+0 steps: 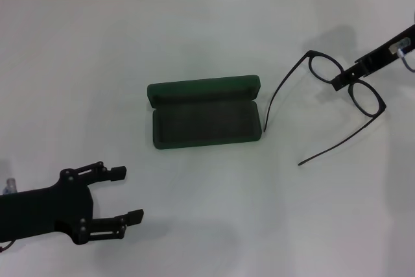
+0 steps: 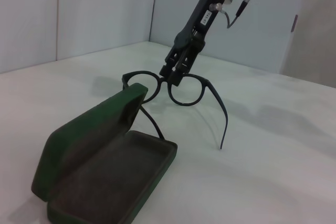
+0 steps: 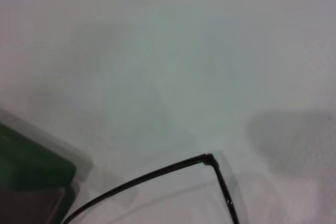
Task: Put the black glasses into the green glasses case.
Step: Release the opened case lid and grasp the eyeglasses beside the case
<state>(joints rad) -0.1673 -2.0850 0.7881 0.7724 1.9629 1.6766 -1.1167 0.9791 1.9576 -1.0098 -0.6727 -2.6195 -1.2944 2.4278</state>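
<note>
Even, bright, diffuse light falls on the white worktop [image 1: 207, 225], with no hard glare. Shadows are soft and pale: a faint one lies beside the black glasses [image 1: 337, 95], another under the left pincer [image 1: 123, 196]. The head view is sharp. The right wrist view is blurred and washed out, with the green glasses case [image 3: 26, 174] out of focus at its edge.
</note>
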